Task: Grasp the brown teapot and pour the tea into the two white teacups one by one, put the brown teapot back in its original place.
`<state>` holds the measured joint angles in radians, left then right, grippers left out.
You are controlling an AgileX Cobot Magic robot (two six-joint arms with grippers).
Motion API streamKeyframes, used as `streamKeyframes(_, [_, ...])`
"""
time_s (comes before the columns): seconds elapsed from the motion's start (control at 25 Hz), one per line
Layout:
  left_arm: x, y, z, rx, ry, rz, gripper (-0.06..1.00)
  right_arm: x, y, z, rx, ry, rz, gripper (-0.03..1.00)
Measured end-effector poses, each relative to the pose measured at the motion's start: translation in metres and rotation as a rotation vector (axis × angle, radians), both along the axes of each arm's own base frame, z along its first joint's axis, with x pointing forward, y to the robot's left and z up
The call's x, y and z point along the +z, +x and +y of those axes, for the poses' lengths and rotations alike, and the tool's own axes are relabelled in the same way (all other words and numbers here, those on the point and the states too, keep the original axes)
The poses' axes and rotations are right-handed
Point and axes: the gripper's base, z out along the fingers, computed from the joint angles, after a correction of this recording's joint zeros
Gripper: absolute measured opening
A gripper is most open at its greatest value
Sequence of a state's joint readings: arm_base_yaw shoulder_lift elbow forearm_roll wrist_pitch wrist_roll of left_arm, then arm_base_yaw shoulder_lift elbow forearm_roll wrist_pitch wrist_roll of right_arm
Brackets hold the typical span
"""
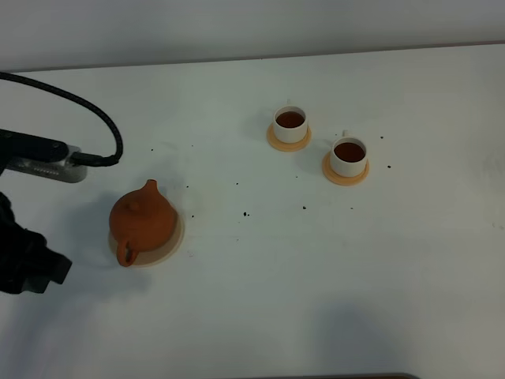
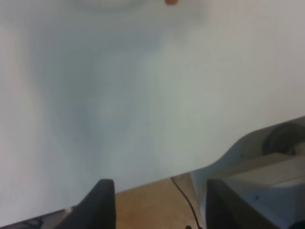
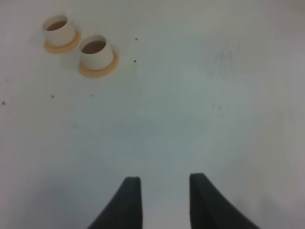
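The brown teapot [image 1: 142,221] stands upright on the cream mat [image 1: 178,234], the original place, at the left of the table, with its handle toward the front. The two white teacups [image 1: 290,123] [image 1: 349,155] stand on orange saucers at the back right, both holding dark tea. They also show in the right wrist view [image 3: 59,29] [image 3: 96,50]. My left gripper [image 2: 159,205] is open and empty over the table's near edge, and a sliver of the teapot [image 2: 170,2] shows far ahead of it. My right gripper [image 3: 164,191] is open and empty, well short of the cups.
The left arm [image 1: 24,268] and its cable [image 1: 95,118] fill the left edge, just left of the teapot. Small dark specks [image 1: 246,213] dot the white table [image 1: 316,276]. Beyond the table's edge, brown floor [image 2: 147,205] and a grey base [image 2: 267,176] show.
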<state>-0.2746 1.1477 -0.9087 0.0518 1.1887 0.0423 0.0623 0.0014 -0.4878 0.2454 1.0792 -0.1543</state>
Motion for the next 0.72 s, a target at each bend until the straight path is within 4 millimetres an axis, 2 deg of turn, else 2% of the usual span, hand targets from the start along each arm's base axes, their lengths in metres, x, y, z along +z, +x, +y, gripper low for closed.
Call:
streamKeyframes(0.16, [0.006, -0.027, 0.008, 0.0, -0.019, -0.07, 0.43, 0.0, 0.0, 0.0, 0.0, 0.0, 0.0, 0.24])
streamKeyframes(0.48, [-0.003, -0.083, 0.023, 0.001, -0.054, -0.176, 0.43, 0.0, 0.0, 0.0, 0.0, 0.0, 0.0, 0.24])
streamKeyframes(0.72, [0.009, -0.118, 0.033, 0.001, -0.109, -0.371, 0.43, 0.0, 0.0, 0.0, 0.0, 0.0, 0.0, 0.24])
